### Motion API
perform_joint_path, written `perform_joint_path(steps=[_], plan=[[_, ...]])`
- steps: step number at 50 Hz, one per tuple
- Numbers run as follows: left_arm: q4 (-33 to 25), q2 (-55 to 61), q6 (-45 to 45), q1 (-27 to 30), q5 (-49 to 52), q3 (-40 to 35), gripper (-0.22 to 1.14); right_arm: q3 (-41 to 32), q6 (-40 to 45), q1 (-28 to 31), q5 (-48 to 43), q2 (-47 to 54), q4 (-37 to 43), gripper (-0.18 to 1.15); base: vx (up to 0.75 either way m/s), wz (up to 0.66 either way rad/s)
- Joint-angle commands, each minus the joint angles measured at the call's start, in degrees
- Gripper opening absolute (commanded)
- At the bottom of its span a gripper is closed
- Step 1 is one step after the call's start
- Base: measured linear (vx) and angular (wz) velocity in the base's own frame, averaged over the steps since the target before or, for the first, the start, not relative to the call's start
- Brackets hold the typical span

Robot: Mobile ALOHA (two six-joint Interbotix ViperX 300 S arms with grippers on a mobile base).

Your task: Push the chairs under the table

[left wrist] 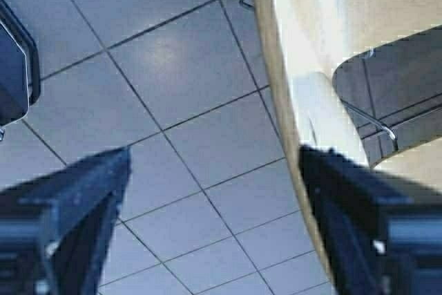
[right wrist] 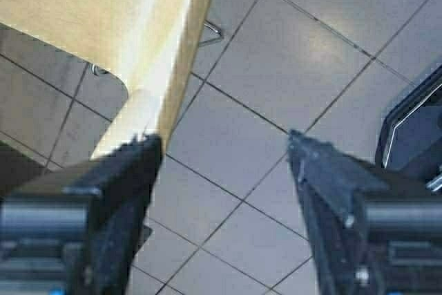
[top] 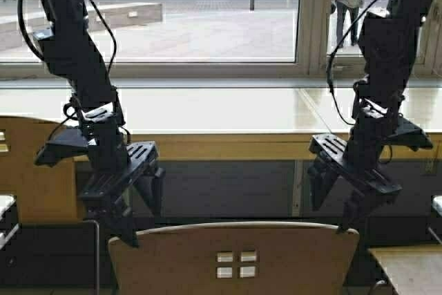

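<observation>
Across the far side of the scene, under the window, runs the long pale desk (top: 228,112) with its thick light-wood front edge; the space beneath it is dark and open. Short of that edge stands the nearest chair (top: 235,260), its curved tan backrest with four small square cut-outs filling the lower middle of the high view, not yet tucked under. Another chair (top: 31,170) of the same wood shows at the left, close against the desk front.

Both arms reach down to the backrest's top corners, probably so that a forward drive of the base would press evenly on both sides and keep the chair from swivelling. The left gripper (top: 131,222) has its jaws spread wide over the left corner, and the left wrist view shows one finger against the backrest's edge with the tiled floor (left wrist: 173,101) below. The right gripper (top: 331,212) is likewise wide open over the right corner, one finger just beside the wood. Neither clamps anything; they seem about to close on the backrest's edges.
</observation>
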Motion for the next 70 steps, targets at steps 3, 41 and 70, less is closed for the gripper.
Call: perform_joint_path(steps=[3, 41, 70], plan=[[-0.7, 1.1, -0.1, -0.1, 0.0, -2.2, 1.02, -3.6, 0.1, 0.2, 1.0, 1.8, 0.1, 0.91, 0.02, -0.02], [-0.5, 13.2, 2.2, -0.1, -3.9, -12.7, 1.02, -15.6, 0.1, 0.8, 2.2, 17.8, 0.5, 0.91, 0.01, -0.01], [-2.0, 18.5, 2.2, -0.1, -3.7, -13.5, 0.57, -17.1, 0.1, 1.7, 1.4, 21.7, 0.5, 0.44, 0.0, 0.0]])
